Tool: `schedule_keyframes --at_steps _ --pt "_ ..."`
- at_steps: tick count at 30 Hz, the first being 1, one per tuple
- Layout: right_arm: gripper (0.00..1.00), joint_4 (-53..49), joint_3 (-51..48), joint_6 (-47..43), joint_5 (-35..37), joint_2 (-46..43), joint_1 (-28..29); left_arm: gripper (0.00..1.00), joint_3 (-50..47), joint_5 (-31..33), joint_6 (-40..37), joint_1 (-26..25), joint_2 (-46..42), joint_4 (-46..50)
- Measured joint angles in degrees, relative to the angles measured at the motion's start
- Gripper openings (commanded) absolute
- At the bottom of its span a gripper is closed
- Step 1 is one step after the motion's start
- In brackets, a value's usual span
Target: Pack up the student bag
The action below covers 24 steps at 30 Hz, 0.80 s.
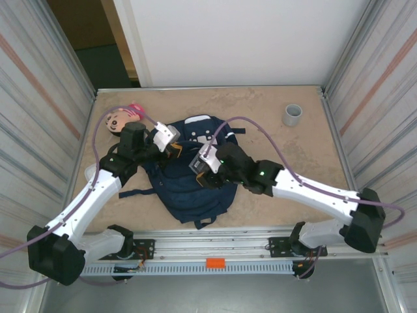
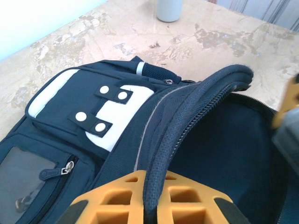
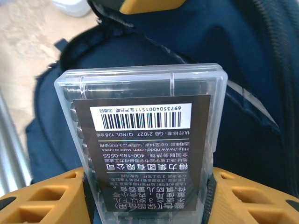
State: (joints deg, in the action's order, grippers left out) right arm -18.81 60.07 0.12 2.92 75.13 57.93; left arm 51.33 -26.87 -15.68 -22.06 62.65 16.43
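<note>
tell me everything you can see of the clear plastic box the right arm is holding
The clear plastic box is a rectangular, hard-looking transparent case with rounded corners. A dark label with white Chinese print and a white barcode covers its facing side. Dark rod-like contents show through the wall, too unclear to name. Its lower sides are clamped between the orange jaws of the right gripper, which holds it above the navy student bag, near its open mouth.
</note>
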Motion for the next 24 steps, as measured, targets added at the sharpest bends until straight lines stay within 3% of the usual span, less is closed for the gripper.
schedule_keyframes --at_steps 9,15,20,24 --pt "0.70 3.61 2.78 -3.43 8.09 8.26 0.02 0.00 0.00 -1.27 1.01 0.00 -0.74 -0.04" --pt "0.70 5.29 3.02 -3.61 10.62 8.96 0.20 0.00 0.00 -1.29 1.01 0.26 -0.98 -0.09" --pt "0.70 5.57 2.25 -2.51 11.43 6.95 0.20 0.00 0.00 -1.46 0.98 0.26 -1.14 -0.07" --pt "0.70 6.78 -1.86 1.01 9.64 -0.17 -0.68 0.00 0.00 -2.12 0.04 0.26 -1.22 0.02"
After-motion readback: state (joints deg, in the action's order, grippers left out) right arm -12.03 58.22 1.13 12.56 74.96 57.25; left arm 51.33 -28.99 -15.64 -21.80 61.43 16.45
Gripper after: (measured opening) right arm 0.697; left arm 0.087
